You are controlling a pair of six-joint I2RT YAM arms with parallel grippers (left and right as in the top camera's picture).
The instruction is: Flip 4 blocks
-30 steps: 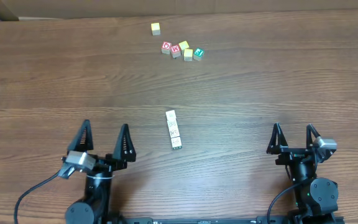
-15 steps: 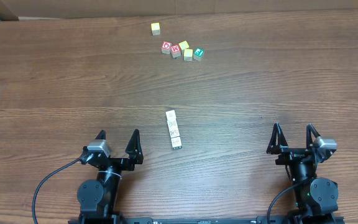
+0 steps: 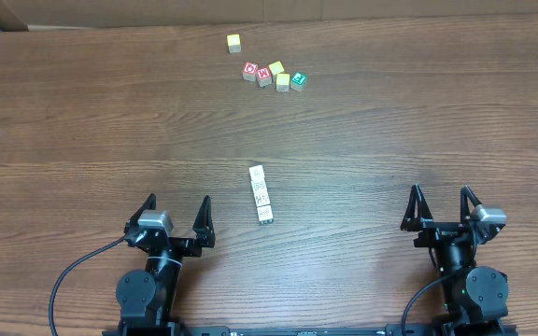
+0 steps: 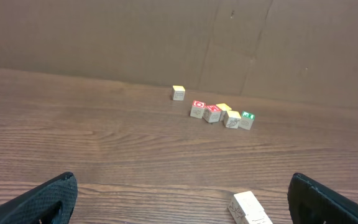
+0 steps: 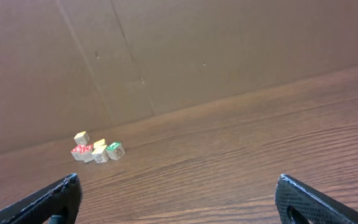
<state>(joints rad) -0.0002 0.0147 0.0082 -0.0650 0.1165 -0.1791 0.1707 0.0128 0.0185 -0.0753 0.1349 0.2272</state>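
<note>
A brown wooden table [image 3: 82,121] seen from above, with two robot arms sitting at its near edge. The left gripper [image 3: 177,200] is well above the table at the near left. Its two black fingers point toward the far side of the table and are spread wide apart, with nothing between them. The right gripper [image 3: 440,191] sits at the near right in the same pose, fingers pointing away and spread wide, holding nothing. A black cable [image 3: 73,275] loops out from the left arm's base.

Four pale blocks [image 3: 261,194] lie on the table between the two arms, nearer the left one and a little farther out than its fingertips. They touch end to end in a short straight row that runs away from the arms on a slight slant. Neither gripper touches them. In the left wrist view only one end of the row shows, at the bottom edge between the open fingers.

Well apart, near the far edge, is a tight cluster of coloured cubes [image 3: 274,75] with red, green and yellow faces. A single yellow cube [image 3: 234,42] sits just beyond it to the left. A cardboard wall [image 5: 166,56] stands behind the table
</note>
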